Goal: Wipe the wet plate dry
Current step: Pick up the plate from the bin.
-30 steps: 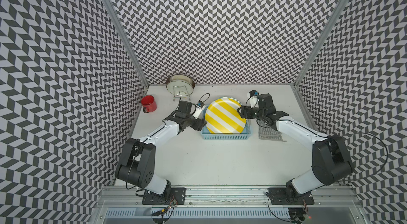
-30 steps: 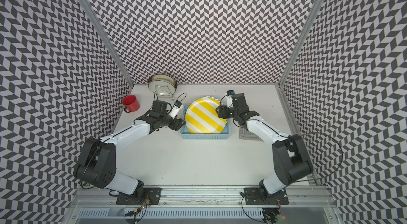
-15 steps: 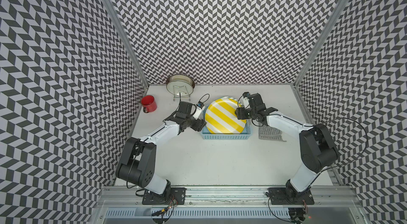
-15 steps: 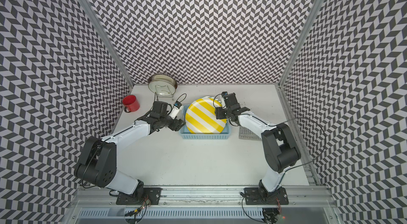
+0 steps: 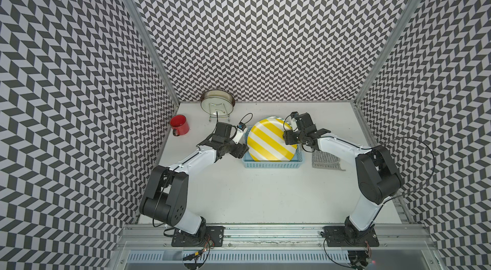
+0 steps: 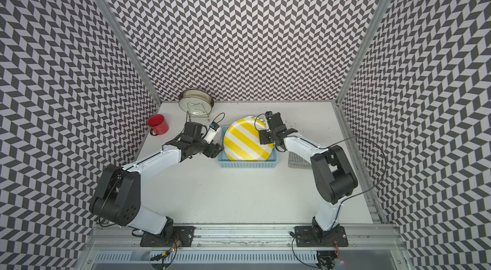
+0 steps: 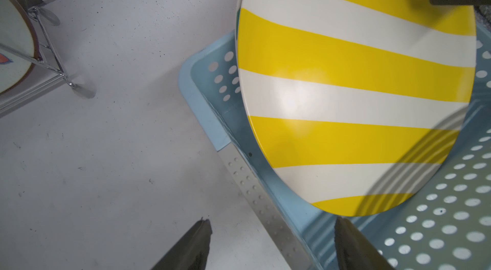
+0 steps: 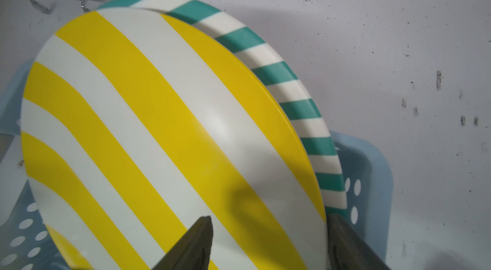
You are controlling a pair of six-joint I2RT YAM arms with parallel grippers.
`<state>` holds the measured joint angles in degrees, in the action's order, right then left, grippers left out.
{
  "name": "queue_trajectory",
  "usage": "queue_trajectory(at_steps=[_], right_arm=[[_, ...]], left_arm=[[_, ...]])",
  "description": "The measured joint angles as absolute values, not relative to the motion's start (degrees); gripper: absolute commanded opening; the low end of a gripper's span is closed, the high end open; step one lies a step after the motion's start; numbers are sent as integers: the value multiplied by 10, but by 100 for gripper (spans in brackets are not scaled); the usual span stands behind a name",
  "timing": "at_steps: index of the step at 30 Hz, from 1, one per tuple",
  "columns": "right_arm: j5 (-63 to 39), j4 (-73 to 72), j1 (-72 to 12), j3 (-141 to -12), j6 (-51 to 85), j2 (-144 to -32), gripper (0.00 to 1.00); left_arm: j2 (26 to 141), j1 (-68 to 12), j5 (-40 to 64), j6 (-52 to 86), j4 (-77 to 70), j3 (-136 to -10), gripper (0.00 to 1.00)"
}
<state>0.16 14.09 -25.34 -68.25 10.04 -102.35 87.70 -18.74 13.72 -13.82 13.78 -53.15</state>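
The plate [image 5: 271, 141] [image 6: 245, 141], yellow and white striped, leans upright in a light blue perforated basket [image 5: 271, 165] [image 6: 247, 165]. My right gripper [image 5: 289, 139] [image 8: 268, 219] is open at the plate's [image 8: 159, 135] right rim, one finger in front of its face and one behind the edge. Close behind it leans a teal-striped plate [image 8: 300, 109]. My left gripper [image 5: 243, 149] [image 7: 271, 224] is open over the basket's left wall [image 7: 202, 112], empty and short of the plate [image 7: 345, 82]. A grey cloth [image 5: 325, 161] [image 6: 299, 161] lies flat on the table right of the basket.
A red mug [image 5: 180, 124] [image 6: 158, 124] stands at the table's left edge. A metal-rimmed dish [image 5: 217, 101] [image 6: 195, 101] rests on a wire stand against the back wall. Patterned walls close in the left, back and right sides.
My right arm has swung left from above the cloth to the plate's right rim, gripper still open. The left arm and the plate have not moved.
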Motion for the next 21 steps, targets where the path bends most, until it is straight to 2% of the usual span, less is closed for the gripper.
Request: queue_trajectory(at_steps=[13,21], right_arm=[[-95,95,-240,-648,109,-1017,60],[-201,41,-204,-608,130,-1000,46]], left_arm=[[895,-191,138,-138,137,-530,74],[896,-195,138,-138,137,-529,74]])
